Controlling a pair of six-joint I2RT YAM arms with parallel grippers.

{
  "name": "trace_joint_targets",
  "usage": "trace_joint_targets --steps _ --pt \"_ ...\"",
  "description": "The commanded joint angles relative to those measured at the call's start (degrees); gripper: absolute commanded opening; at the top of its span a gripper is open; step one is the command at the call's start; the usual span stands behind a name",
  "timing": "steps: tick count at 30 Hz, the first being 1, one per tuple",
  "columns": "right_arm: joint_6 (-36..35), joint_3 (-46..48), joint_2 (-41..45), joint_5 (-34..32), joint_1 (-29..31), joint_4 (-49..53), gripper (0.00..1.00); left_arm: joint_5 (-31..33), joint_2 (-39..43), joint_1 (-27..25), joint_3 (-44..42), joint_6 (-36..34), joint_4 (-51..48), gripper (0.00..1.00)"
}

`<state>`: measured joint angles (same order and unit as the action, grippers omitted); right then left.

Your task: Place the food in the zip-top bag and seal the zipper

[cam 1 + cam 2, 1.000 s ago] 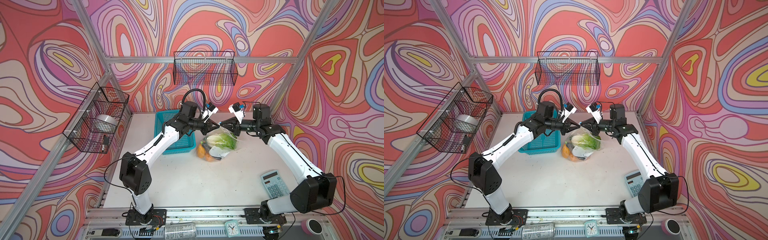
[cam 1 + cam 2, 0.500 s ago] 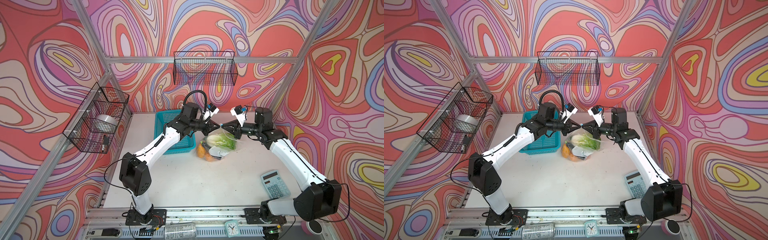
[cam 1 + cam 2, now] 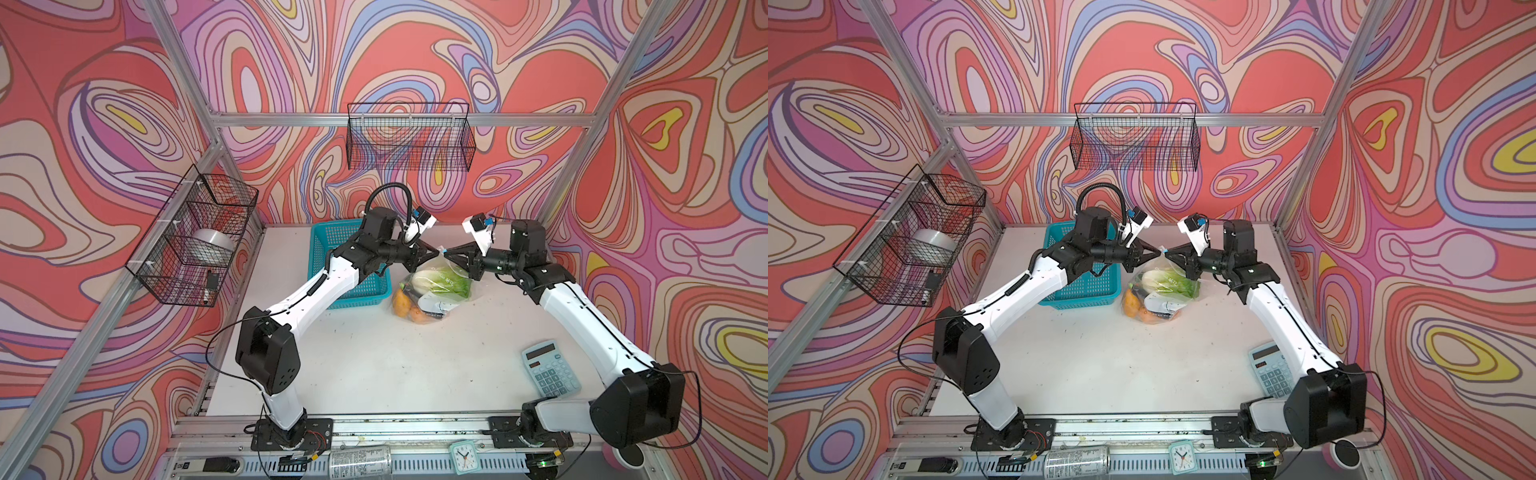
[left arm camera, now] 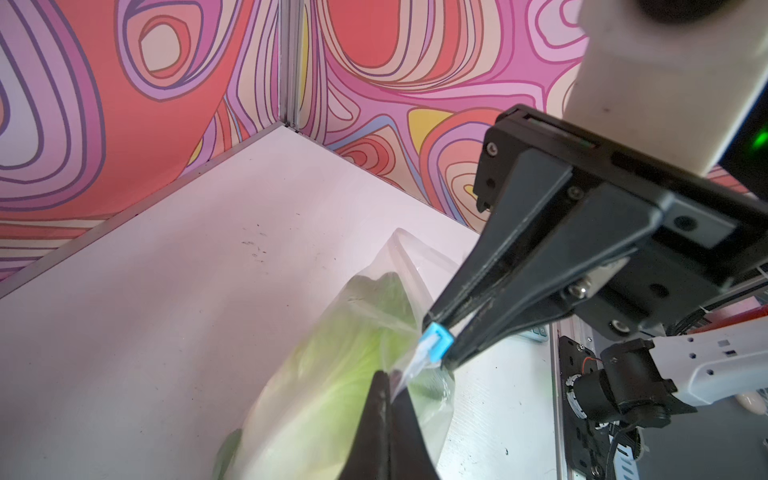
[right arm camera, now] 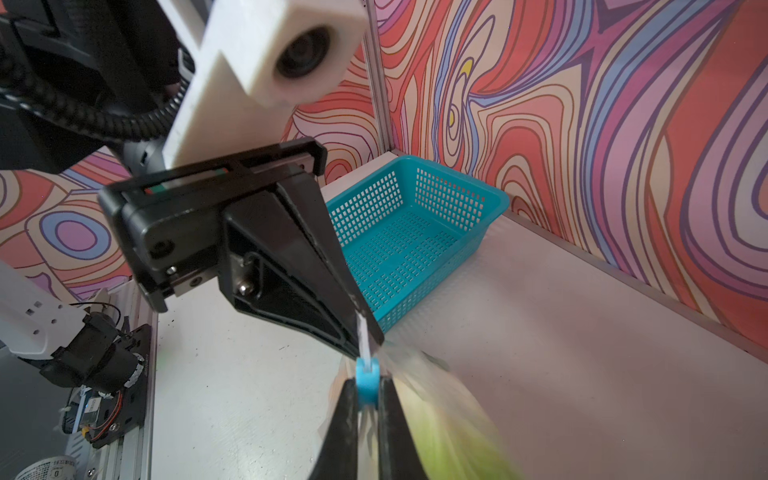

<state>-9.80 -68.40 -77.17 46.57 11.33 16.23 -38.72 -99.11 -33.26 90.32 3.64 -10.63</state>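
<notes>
The right end effector (image 5: pixel 368 390) is pinched on the light-blue slider tab (image 4: pixel 436 343). The left end effector (image 4: pixel 386 380) is pressed together on the zipper strip (image 5: pixel 364 332) just beside it, so the two tips nearly touch above the far middle of the tabletop (image 3: pixel 374 365). The zip-top bag (image 3: pixel 432 291) hangs from them, its bottom resting just right of the teal basket (image 3: pixel 357 300). The likeliest trouble is the small tab slipping out of the pinch, or the thin strip sliding through the left grip, so that the whole bag drags along instead of the zipper running. Crinkled plastic could also bunch and jam the slider. Count: two end effectors, one bag, one slider, one cabbage (image 3: pixel 442 279), two orange pieces (image 3: pixel 401 301) seen through the plastic, the other food too hidden to count, one teal basket, one calculator (image 3: pixel 550 368), two wire baskets (image 3: pixel 409 137)
</notes>
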Motion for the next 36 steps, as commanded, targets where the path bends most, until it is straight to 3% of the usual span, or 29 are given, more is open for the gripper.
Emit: trace_joint_targets --steps 1,8,23,36 --pt "-0.13 1.42 2.12 -4.39 -0.87 3.84 0.02 3.66 3.96 4.30 -2.08 4.47 8.45 0.00" --pt "-0.74 1.34 3.12 -7.23 -0.87 5.99 0.03 5.20 4.59 5.33 -2.94 5.11 10.02 0.00" --pt "3.04 3.72 7.57 -14.04 -0.87 12.40 0.03 16.55 0.14 9.53 -1.26 10.30 12.77 0.00" --pt "5.50 7.21 14.00 -18.46 -0.87 21.05 0.04 19.28 -3.36 10.26 -0.21 12.62 13.80 0.00"
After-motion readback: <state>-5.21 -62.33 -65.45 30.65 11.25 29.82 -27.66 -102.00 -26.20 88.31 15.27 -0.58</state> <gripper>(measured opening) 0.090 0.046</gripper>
